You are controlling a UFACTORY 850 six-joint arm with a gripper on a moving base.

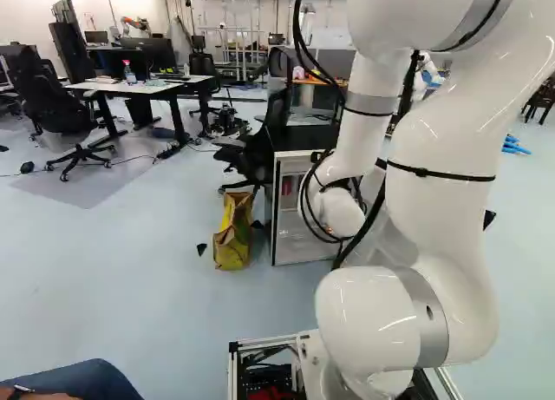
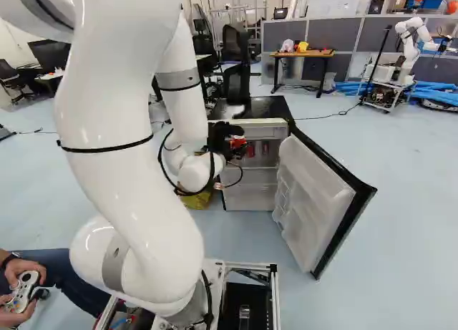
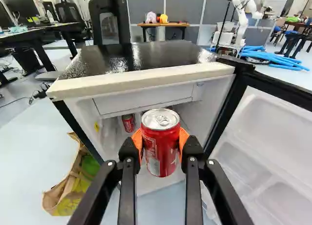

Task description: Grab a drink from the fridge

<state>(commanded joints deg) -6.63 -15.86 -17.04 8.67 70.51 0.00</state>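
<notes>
In the right base view my gripper is at the front of the open fridge, high up by its opening. The wrist view shows the gripper shut on a red drink can, an orange pad on either side. The can is upright, its silver top below the level of the fridge's top edge, and it overlaps the opening from this view. Behind it, inside the fridge, stands another red can. The fridge door hangs wide open on the right.
A yellow and brown bag stands on the floor beside the fridge, left of it. Black office chairs and a desk are beyond. Another robot stands far back right, near blue tubes. A person's hands hold a controller beside the base.
</notes>
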